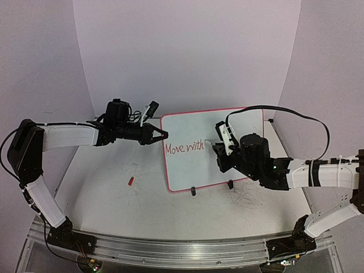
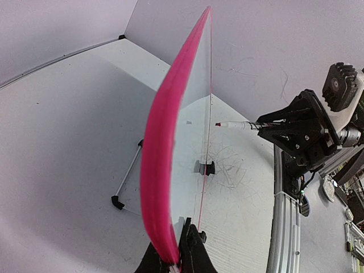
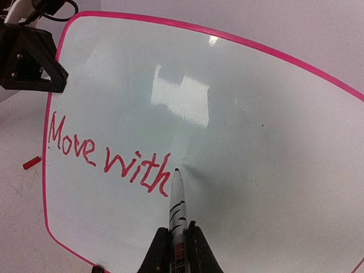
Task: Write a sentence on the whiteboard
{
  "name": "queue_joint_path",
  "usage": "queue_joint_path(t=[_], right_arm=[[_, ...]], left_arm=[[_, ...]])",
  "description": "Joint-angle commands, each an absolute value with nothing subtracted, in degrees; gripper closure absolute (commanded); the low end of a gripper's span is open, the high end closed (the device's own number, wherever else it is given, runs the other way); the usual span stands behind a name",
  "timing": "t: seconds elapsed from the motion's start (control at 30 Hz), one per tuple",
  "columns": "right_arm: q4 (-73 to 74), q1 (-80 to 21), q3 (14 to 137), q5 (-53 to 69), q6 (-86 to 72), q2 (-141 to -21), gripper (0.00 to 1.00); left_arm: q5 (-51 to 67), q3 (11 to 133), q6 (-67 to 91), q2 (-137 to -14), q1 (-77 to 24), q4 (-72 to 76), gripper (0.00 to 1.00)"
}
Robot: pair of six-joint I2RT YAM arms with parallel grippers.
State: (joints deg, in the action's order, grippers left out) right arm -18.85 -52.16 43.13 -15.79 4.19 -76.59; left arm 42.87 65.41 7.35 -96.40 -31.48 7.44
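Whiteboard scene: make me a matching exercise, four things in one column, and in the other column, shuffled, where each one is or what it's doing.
Column one:
1. left gripper
2. right gripper
3. small red piece
4. red handwritten lettering

Column two:
A. lying on the scuffed white table, left of the board
B. holding a white striped marker
C. clamped on the left rim of the glossy red-rimmed whiteboard
D. reading "Move with", on the board's left part

Pairs: 1-C, 2-B, 3-A, 4-D
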Motion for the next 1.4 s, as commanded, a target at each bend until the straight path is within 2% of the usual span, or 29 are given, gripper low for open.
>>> queue_joint_path(t=[0.0, 0.6, 0.97, 1.37], right_arm=[[-21.5, -52.0, 45.5, -16.1, 3.0, -77.5, 1.00], [-21.8, -52.0, 45.6, -19.6, 2.0, -78.6, 1.00], [-19.9, -52.0, 41.3, -19.8, 2.5, -72.7, 1.00], [-19.4, -52.0, 43.1, -20.0, 2.1, -76.5, 1.00]], left_arm=[[32.8, 67.0, 2.5, -96.1, -30.8, 5.7, 1.00], [32.9, 67.0, 2.5, -96.0, -30.8, 5.7, 1.00], [32.7, 67.0, 2.3, -95.8, -30.8, 5.7, 1.00], [32.8, 67.0, 2.3, -95.8, -30.8, 5.6, 1.00]])
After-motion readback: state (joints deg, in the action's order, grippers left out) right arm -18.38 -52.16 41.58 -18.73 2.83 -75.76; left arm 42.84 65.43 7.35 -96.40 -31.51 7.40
